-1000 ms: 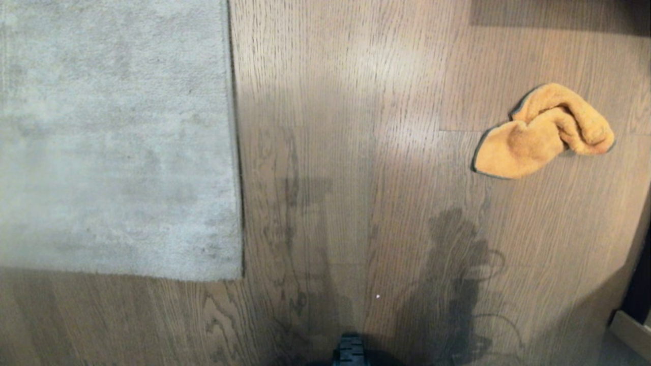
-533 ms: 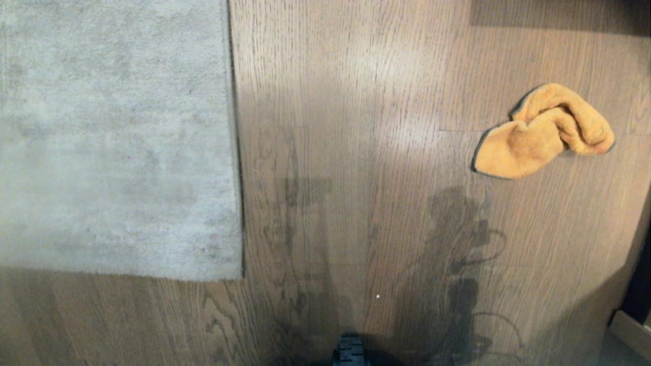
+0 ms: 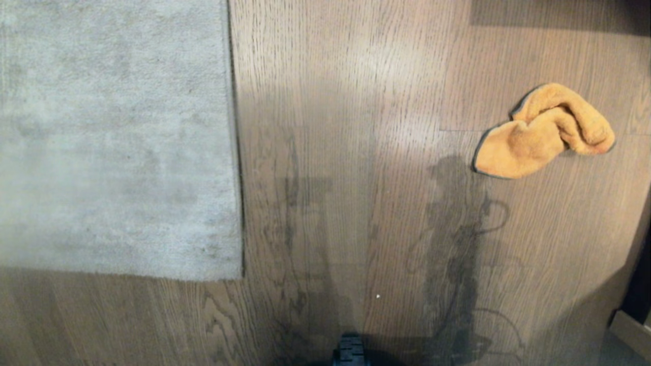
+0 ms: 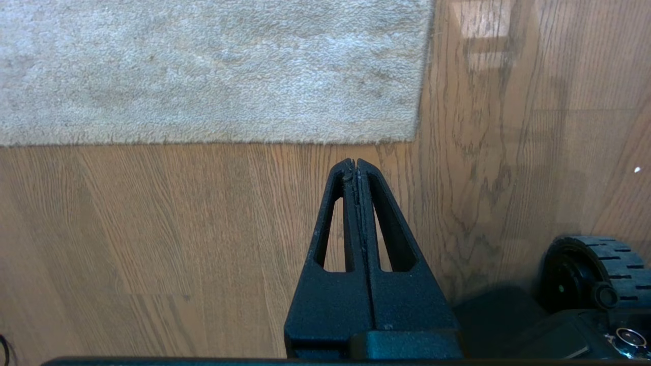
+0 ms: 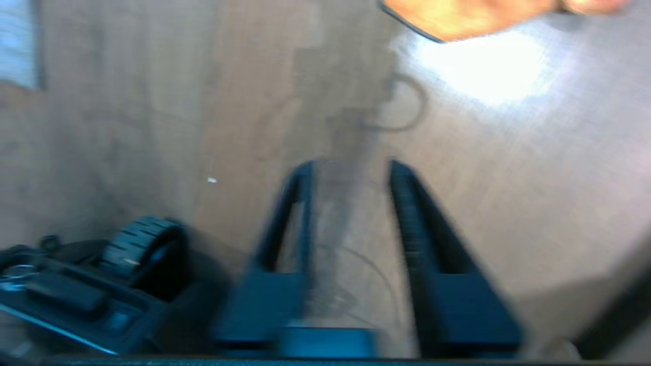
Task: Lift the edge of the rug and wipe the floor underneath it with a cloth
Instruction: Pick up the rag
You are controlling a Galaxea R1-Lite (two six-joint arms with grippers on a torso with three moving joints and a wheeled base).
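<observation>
The right gripper (image 5: 351, 168) has its two dark fingers (image 5: 407, 203) standing apart with bare floor (image 5: 508, 178) showing through the gap; nothing is between them. It hangs above the planks, and the orange cloth (image 5: 457, 15) lies ahead of the fingertips, well apart from them, at the far edge of the right wrist view. The picture is smeared there, so finer detail of the fingers cannot be made out.

The left gripper (image 4: 356, 162) has its two fingers pressed together along their whole length, gripping nothing. It hangs above the floor (image 4: 152, 229), its tips pointing toward the rug edge (image 4: 305, 141) near the square corner (image 4: 414, 138) but not touching it.

In the head view neither arm shows, only their shadows on the wood. One pale grey rug (image 3: 112, 137) lies flat on the robot's left, with its straight border (image 3: 235, 152) and corner (image 3: 240, 277) resting on the floor (image 3: 356, 101). One cloth (image 3: 544, 133) sits crumpled on the planks to the robot's right, well apart from the rug, its thin dark trim visible along the near border. One ribbed black wheel (image 3: 350, 353) of the base peeks in at the near edge; it also appears in each wrist view (image 4: 595, 269) (image 5: 142, 244). A tiny white speck (image 3: 377, 296) lies on the wood in front of the wheel.

No writing, brand or label can be read anywhere.
</observation>
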